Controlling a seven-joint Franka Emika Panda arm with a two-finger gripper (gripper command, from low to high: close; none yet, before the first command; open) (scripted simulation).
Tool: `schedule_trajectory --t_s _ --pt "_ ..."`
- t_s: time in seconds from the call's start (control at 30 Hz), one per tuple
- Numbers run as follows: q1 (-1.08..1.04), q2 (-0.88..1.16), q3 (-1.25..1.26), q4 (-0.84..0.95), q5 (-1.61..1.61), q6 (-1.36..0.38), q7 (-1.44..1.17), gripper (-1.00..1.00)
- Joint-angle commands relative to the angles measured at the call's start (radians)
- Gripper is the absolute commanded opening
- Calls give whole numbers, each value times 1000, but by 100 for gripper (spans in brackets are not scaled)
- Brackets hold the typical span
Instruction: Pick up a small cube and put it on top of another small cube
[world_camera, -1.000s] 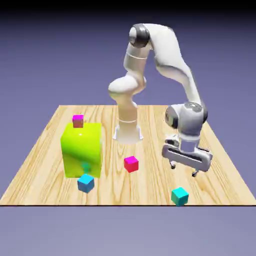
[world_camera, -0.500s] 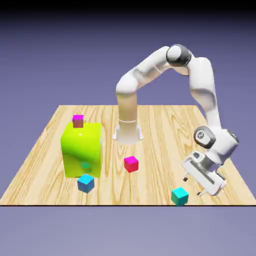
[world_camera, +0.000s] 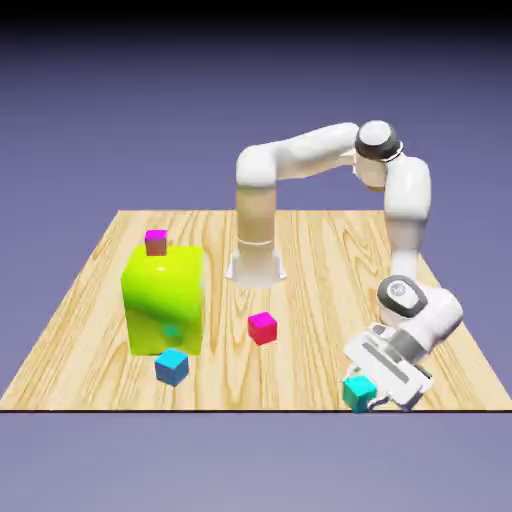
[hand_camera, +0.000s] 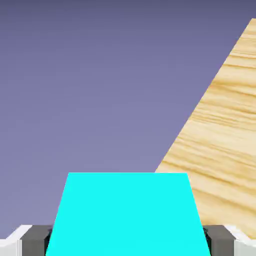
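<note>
Tabletop (world_camera: 310, 300): pale wood lying evenly and brightly lit, its grain staying readable
Backdrop: fading from near-black along the exterior view's top to lighter violet lower down
Yellow-green block (world_camera: 166, 300): glowing strongly, carrying a small white glint near its top edge and a darker, teal-tinged patch low on its front
Arm (world_camera: 408, 205): white shells shining, shading to grey on their undersides
Teal cube (hand_camera: 127, 215): filling the hand view's bottom with flat, saturated cyan, its outline showing crisp
Hand-view edges: running straight, no bending showing
</note>
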Motion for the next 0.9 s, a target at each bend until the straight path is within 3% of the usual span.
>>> schedule_trajectory --t_s 0.0,0.77,0.87 --pt "26 -23 -15 -3 -4 -30 -4 -100" --pt "-647 -326 -625 -131 20 -987 145 -100" --pt "-661 -336 -649 -172 26 -994 154 -100"
